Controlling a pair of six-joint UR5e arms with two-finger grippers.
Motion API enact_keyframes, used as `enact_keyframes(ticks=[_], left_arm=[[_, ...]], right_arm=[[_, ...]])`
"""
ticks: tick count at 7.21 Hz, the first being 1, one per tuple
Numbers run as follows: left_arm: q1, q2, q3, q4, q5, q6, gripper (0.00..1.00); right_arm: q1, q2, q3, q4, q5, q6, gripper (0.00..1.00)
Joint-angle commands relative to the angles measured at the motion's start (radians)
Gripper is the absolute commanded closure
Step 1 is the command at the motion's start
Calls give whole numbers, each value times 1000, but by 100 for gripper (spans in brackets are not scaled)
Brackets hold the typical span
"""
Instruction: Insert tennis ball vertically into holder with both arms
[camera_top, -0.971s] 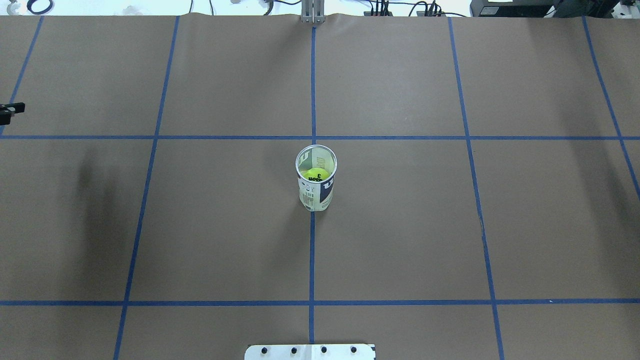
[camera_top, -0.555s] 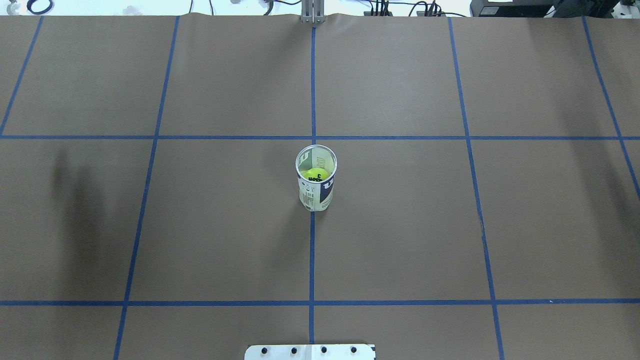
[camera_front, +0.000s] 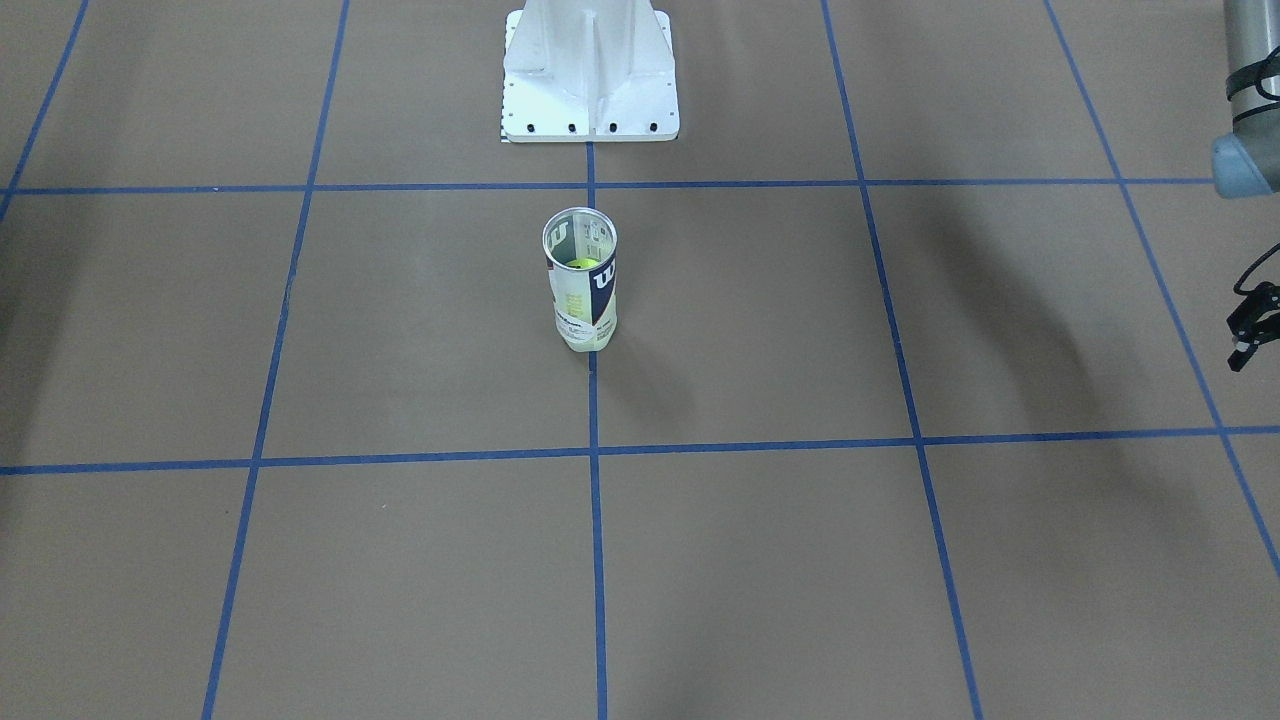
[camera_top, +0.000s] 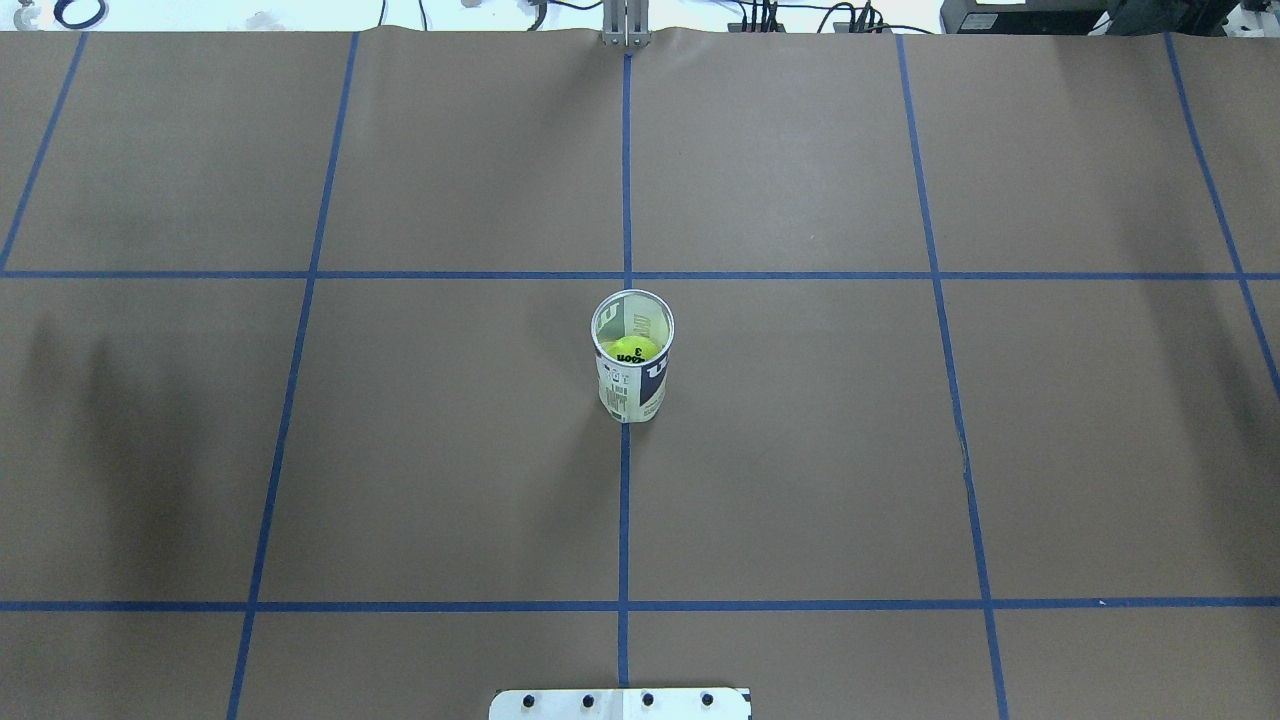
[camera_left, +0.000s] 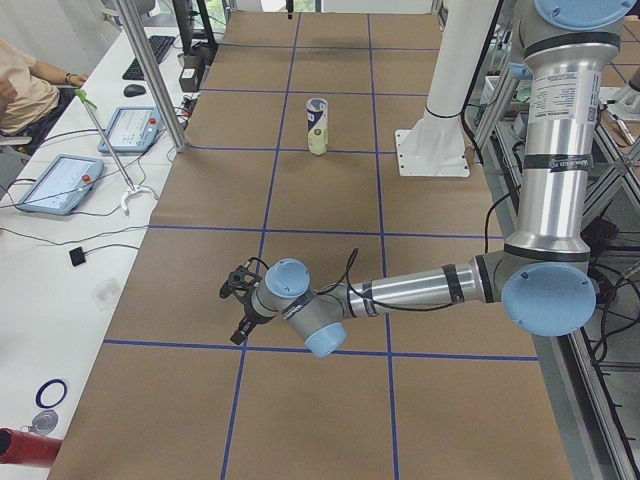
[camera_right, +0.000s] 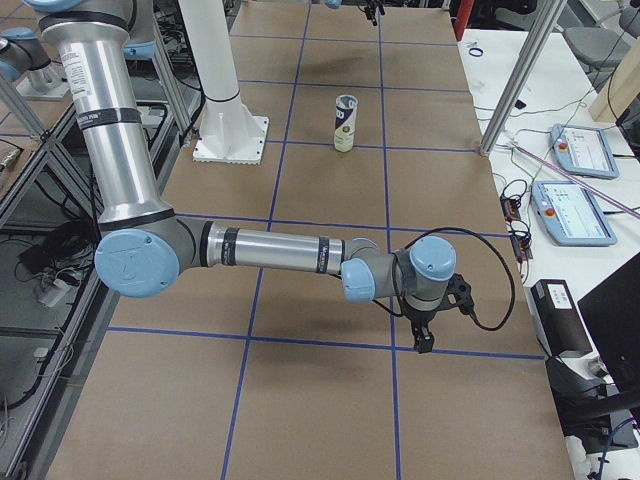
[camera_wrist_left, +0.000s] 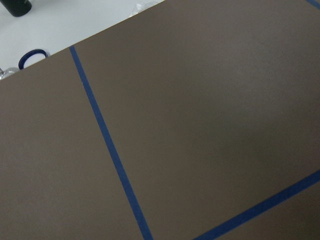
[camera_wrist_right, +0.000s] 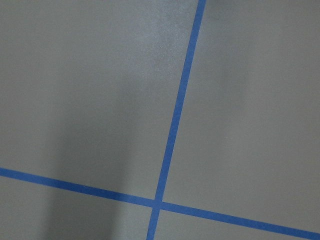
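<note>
tennis ball (camera_top: 634, 348) in upright holder (camera_top: 632, 388); left pincer (camera_left: 238, 306), right pincer (camera_right: 430, 330) far off, both open

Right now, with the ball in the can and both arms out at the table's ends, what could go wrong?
1. The holder stands upright on its own, tall and narrow; a knock could probably tip it and spill the tennis ball.
2. The left arm and right arm stretch low over the table; a sweep toward the middle might hit the holder.
</note>
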Motion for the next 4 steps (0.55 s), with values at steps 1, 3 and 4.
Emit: enact_keyframes(ticks=[1,3,4], left_arm=[[-54,5,-10,190,-119,79,0],[-68,1,-54,479,-119,307,0],[-101,1,-99,596,-119,384,0]], right_arm=[[0,-5,0,0,0,0,0],[0,-8,2,0,0,0,0],[0,-13,3,0,0,0,0]])
